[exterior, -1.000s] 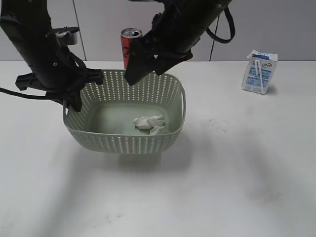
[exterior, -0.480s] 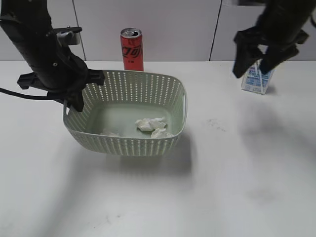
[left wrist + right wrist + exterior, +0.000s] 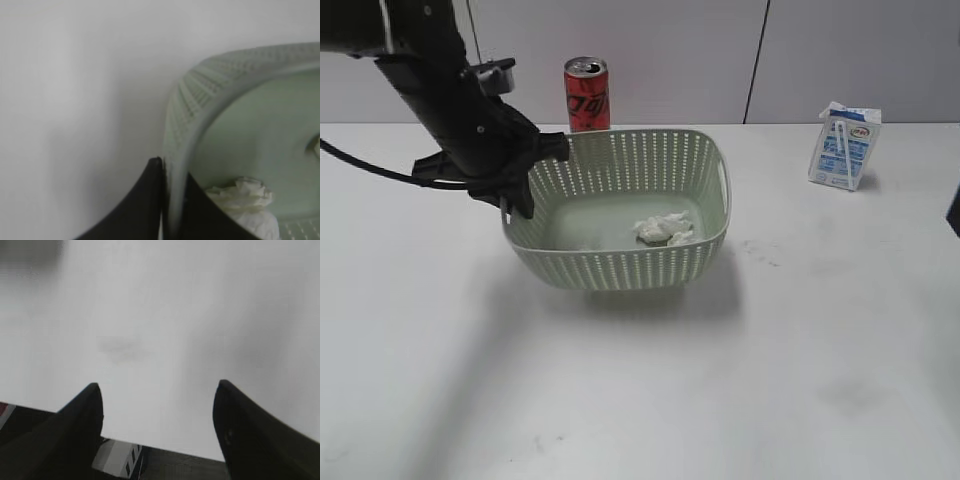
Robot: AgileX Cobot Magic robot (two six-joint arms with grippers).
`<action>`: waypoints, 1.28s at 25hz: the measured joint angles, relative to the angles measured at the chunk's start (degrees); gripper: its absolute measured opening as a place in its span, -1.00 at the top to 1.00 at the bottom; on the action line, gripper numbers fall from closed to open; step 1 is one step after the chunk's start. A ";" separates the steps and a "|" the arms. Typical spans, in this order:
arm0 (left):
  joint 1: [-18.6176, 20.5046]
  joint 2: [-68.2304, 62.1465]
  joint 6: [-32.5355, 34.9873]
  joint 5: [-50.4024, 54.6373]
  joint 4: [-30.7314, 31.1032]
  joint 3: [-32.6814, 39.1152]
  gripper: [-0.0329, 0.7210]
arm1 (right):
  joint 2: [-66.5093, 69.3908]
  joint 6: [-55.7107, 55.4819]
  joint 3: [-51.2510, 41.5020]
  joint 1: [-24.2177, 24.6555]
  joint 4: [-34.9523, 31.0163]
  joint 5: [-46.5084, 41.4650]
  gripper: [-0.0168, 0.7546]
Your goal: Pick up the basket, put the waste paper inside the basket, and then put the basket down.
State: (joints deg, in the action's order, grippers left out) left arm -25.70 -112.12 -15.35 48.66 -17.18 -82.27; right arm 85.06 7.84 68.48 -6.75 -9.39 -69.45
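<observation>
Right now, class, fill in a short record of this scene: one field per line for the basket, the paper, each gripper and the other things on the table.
basket: pale green basket, held at its left rim, shadow beneath it
waste paper: white wads inside the basket
left gripper: left gripper shut on the basket wall
right gripper: right gripper open, empty, over bare table
can: red can upright behind the basket
carton: blue-and-white carton standing at the far right
</observation>
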 joint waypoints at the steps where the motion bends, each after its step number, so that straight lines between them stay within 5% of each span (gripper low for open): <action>1: 0.00 -1.76 0.00 0.70 -0.05 -1.39 0.91 | -3.93 -0.06 -2.94 0.00 -0.20 -0.06 -0.39; 8: 0.00 -7.30 0.00 0.57 1.71 -6.05 0.76 | -29.90 -0.25 -18.03 0.00 -0.47 3.15 -0.39; 12: 0.00 -7.59 0.00 0.16 1.71 -6.25 0.08 | -43.12 -0.25 -24.13 0.00 -0.47 6.99 -0.39; 14: 0.00 -7.59 0.11 0.65 1.78 -6.85 -0.47 | -48.86 -0.25 -27.55 0.00 -0.23 8.09 -0.39; 17: 0.00 -6.84 0.43 2.14 2.52 -8.10 -0.82 | -56.22 -0.76 -33.05 0.00 1.15 8.98 -0.39; 24: 3.00 0.58 3.11 7.90 7.87 -12.08 -0.91 | -68.72 -4.58 -39.89 0.00 3.04 8.93 -0.39; 32: 17.27 9.91 11.18 19.42 14.60 -13.16 -0.88 | -74.99 -5.74 -40.38 0.00 6.04 9.14 -0.39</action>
State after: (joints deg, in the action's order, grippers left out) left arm -8.44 -102.22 -4.16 68.08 -2.58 -95.42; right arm 10.07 2.10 28.10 -6.75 -3.36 -60.30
